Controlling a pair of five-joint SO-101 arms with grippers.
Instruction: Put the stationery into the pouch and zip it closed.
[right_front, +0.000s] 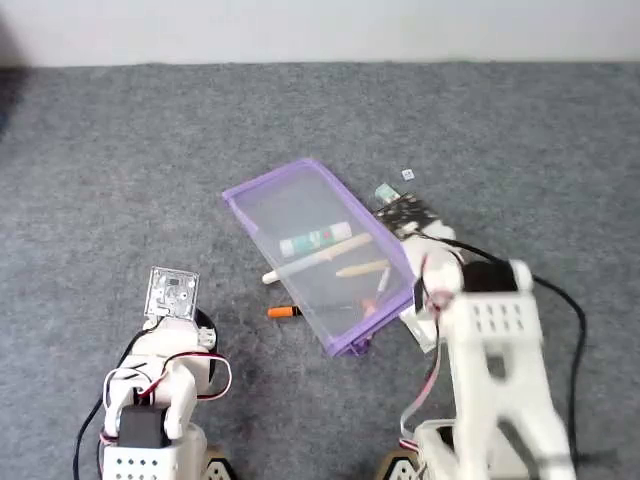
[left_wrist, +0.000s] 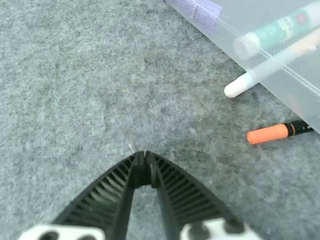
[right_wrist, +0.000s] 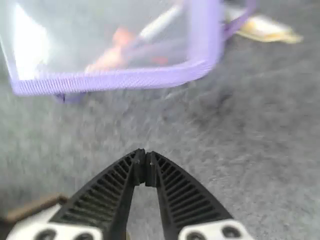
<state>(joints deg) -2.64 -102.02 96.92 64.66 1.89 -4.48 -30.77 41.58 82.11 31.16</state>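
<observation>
Your left tool (left_wrist: 145, 162) is closed on nothing, tips pressed together above the grey felt counter (left_wrist: 75, 75). Ahead of it and off to its right, the clear plastic pouch with purple trim (left_wrist: 280, 55) lies flat. A white pen (left_wrist: 245, 84) pokes out past the pouch's nearer long edge. An orange-capped black marker (left_wrist: 267, 134) lies nearer the tool, its black end at that edge. Your right tool (right_wrist: 145, 161) is also closed and empty, with the pouch's purple short edge close ahead of its tips.
</observation>
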